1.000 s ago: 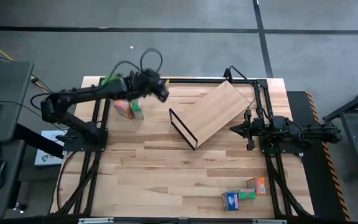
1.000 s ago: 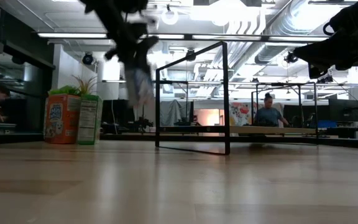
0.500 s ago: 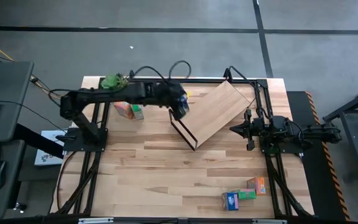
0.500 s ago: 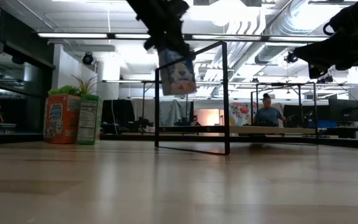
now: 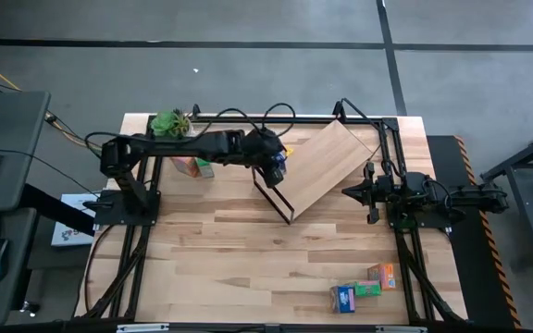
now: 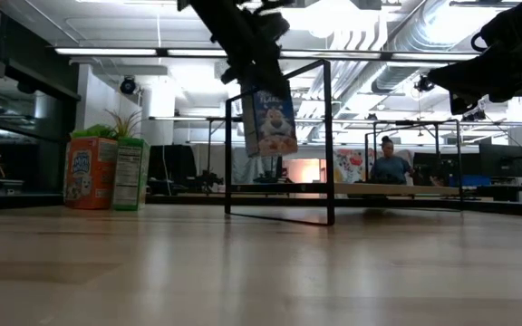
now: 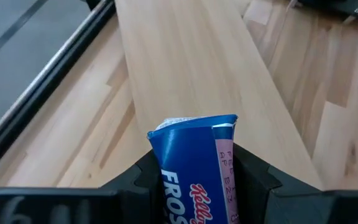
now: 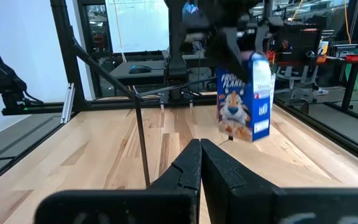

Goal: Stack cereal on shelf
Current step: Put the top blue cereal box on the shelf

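Observation:
My left gripper (image 5: 272, 165) is shut on a blue cereal box (image 6: 270, 121) and reaches over the left end of the shelf (image 5: 320, 165), a light wood panel in a thin black frame (image 6: 330, 145) set slantwise at the far middle of the table. The right wrist view shows the same blue box (image 8: 244, 104) in the air beside the frame. My right gripper (image 8: 199, 146) is shut and empty; it waits right of the shelf (image 5: 370, 194). An orange and a green box (image 5: 192, 166) stand upright at the far left. My left gripper pinches the blue box between its two fingers (image 7: 143, 182), one on each broad side of its upper part (image 7: 169, 180). It comes from above, slanting down. The box hangs upright below the fingers, its lower end (image 6: 272, 150) lifted clear above the shelf's panel.
A potted green plant (image 5: 167, 120) stands at the far left corner behind the two boxes. Several more small boxes (image 5: 364, 289) lie near the table's near right edge. Bare tabletop (image 5: 248, 250) spreads across the near middle. A person (image 6: 391, 165) sits in the room beyond.
My left gripper has carried the blue box from beside the orange and green boxes toward the table's right, up to the shelf's left end. It stayed shut on the box, which now hangs steadier and a little lower.

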Tool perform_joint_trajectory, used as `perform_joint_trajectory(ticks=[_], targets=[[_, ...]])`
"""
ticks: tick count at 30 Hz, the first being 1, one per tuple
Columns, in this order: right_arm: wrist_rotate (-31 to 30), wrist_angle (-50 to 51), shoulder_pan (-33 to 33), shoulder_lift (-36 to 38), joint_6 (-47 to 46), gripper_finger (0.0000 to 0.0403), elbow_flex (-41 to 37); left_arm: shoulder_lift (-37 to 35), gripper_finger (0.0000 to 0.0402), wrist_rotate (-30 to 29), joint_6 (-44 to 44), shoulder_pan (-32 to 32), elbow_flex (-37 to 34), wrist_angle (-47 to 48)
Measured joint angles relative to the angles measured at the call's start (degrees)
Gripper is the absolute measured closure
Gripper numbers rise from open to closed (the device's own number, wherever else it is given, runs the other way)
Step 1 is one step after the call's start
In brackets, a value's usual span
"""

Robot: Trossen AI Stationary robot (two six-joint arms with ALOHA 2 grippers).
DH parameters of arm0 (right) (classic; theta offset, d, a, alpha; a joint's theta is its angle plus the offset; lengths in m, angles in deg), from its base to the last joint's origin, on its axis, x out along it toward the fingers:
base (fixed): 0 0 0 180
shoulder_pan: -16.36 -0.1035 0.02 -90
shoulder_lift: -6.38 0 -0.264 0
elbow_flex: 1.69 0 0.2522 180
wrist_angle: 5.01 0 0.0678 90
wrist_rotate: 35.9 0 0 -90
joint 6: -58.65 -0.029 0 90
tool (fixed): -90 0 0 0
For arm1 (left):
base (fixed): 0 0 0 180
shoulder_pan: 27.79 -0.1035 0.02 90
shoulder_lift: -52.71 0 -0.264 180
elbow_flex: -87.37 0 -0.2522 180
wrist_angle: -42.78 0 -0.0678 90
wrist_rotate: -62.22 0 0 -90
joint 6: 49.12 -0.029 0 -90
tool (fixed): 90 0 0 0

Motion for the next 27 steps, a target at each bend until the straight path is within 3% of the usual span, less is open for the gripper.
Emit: perform_joint_trajectory(ticks=[9, 18, 27], targets=[[0.00, 0.00, 0.02, 0.00, 0.00, 0.0402, 0.00, 5.47, 0.0282, 0.33, 1.93, 0.04, 0.00, -0.23], [0.00, 0.00, 0.01, 0.00, 0.00, 0.0402, 0.02, 5.43, 0.0280, 0.36, 1.86, 0.39, 0.04, -0.11], [0.00, 0.01, 0.00, 0.00, 0.00, 0.0402, 0.01, 4.99, 0.0236, -0.19, 1.46, 0.67, -0.12, -0.51]])
